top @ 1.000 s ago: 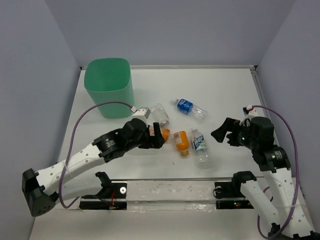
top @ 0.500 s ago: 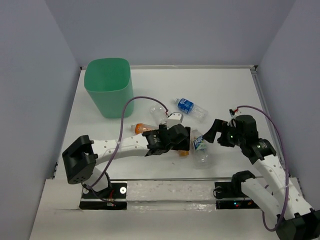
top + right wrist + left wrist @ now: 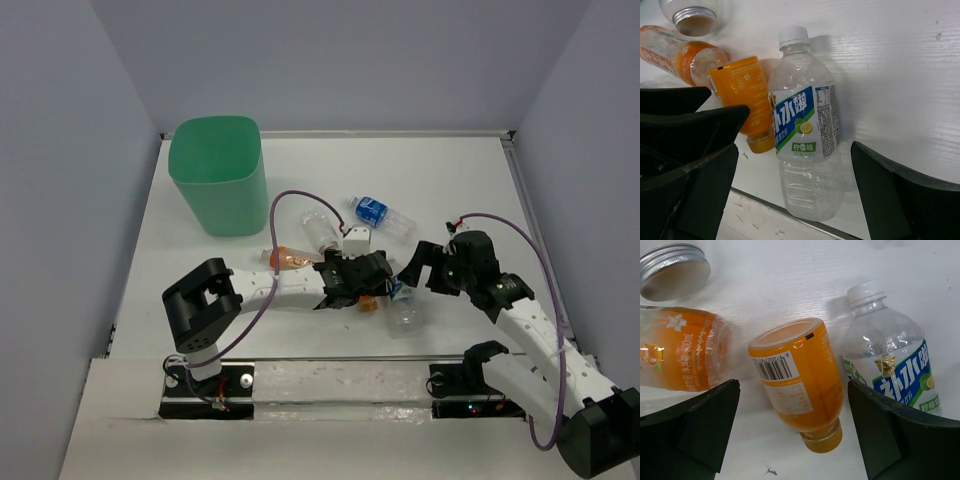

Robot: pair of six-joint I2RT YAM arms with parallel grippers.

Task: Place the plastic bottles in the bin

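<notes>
White worktop (image 3: 450, 180) carries every item. Bin (image 3: 217, 175) stands upright at the far left, well apart from the bottles, all of which lie on their sides outside it. Left pincer (image 3: 795, 432) is spread wide, one finger either side of an orange bottle (image 3: 797, 372), touching neither side. Green-labelled bottle (image 3: 805, 120) lies just beside it to the right, below the right pincer (image 3: 795, 187), also spread wide. Blue-labelled bottle (image 3: 375, 212) lies farther back.

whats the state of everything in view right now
bin: upright, open top
barcode orange bottle: lying down, ungripped
flower-label orange bottle: lying down
green-labelled bottle: lying down, capped
blue-labelled bottle: lying down
silver-capped bottle: lying down
left end effector: open
right end effector: open
</notes>
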